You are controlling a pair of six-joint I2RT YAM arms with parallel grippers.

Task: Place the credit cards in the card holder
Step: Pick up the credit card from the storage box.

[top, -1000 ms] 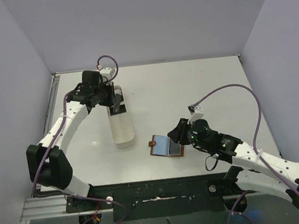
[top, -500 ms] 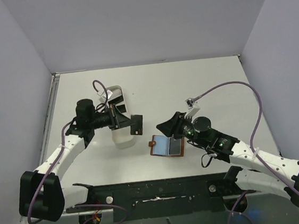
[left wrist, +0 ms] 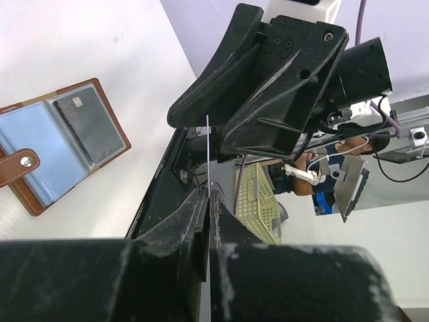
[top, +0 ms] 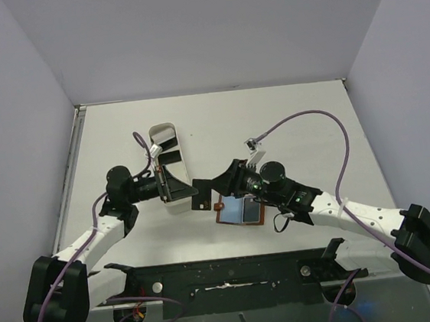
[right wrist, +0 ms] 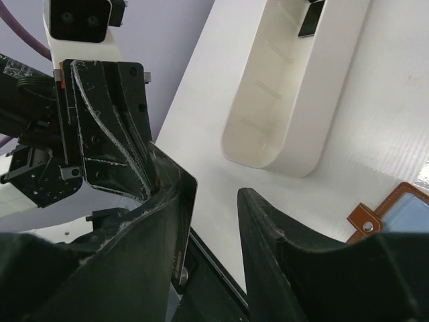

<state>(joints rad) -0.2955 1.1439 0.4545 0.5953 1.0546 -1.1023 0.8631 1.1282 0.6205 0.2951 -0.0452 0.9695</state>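
Card (top: 202, 195), thin and black, clamped edge-on in left gripper (left wrist: 208, 196) and standing between jaws of partly open right gripper (right wrist: 213, 194), brown leather wallet (left wrist: 64, 144) lying open nearby, chip of its tucked card (left wrist: 90, 127) seen only from left wrist.

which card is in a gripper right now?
The black card pinched by the left gripper, off the table. The second card lies in the white tray; the third card sits in the card holder.
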